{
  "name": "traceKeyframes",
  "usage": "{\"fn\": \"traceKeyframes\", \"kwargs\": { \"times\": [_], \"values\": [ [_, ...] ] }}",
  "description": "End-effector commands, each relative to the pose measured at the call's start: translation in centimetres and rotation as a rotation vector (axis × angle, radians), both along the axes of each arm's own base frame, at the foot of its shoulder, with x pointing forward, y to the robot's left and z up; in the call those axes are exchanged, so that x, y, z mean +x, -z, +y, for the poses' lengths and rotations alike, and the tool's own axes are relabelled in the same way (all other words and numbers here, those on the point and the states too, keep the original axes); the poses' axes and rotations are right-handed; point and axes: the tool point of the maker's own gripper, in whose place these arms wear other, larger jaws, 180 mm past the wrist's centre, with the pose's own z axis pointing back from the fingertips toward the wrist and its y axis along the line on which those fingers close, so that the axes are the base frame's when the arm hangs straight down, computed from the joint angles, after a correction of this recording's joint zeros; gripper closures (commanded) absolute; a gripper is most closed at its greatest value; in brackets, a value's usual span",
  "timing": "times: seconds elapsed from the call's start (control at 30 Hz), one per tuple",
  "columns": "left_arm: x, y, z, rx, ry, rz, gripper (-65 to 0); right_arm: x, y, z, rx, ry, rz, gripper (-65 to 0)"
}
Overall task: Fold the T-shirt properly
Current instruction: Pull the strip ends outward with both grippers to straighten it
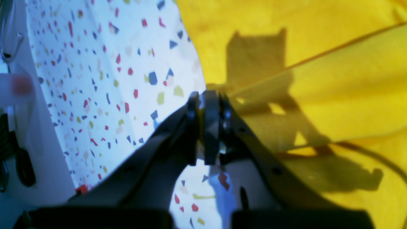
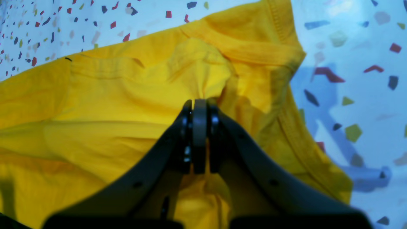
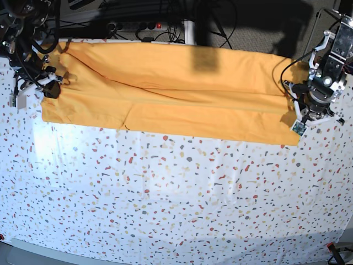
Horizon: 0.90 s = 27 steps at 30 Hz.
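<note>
The counter (image 3: 176, 204) fills most of the base view, covered by a white cloth (image 3: 165, 187) speckled with small red, blue and yellow-green flecks. Its near half is bare cloth.

The T-shirt (image 3: 182, 94) lies along the far part of the counter as a long, narrow yellow-orange band, stretched from one side to the other. It is folded lengthwise, with layers lying over each other and long creases running along the band. A dark shadow falls on its far edge near the middle.

At the band's end on the right of the base view, the left tool (image 3: 302, 108) sits at the shirt's edge. In the left wrist view the left tool (image 1: 206, 95) has its fingers pressed together right where the yellow fabric meets the speckled cloth, pinching the edge of the shirt; a folded layer runs away from it as a diagonal ridge.

At the opposite end, the right tool (image 3: 55, 85) is at the shirt's other end. The right wrist view shows the right tool (image 2: 199, 103) closed tight on a gathered bunch of fabric, with a ribbed hem just beyond the grip and the cloth puckered towards the fingers.

A dark cable (image 3: 289, 65) loops above the left arm.
</note>
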Motion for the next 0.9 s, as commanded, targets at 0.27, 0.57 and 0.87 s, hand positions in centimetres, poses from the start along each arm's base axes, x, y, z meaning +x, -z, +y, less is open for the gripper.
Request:
{"fn": "traceKeyframes", "kwargs": {
  "times": [0.27, 0.57, 0.87],
  "values": [
    [1.1, -1.5, 0.6, 0.021, 0.005, -0.053, -28.7, 0.6, -1.5, -1.0, -0.041, -0.018, -0.028, -33.2],
    [0.2, -0.4, -1.1, -0.142, -0.027, 0.027, -35.6, 1.4, -2.9, 0.5, 0.065, -0.037, -0.108, -36.6],
    [2.5, -1.8, -1.8, -0.243, -0.032, 0.028, -35.6, 1.9, -6.0, 2.0, 0.016, -0.108, -0.152, -36.6]
  ]
}}
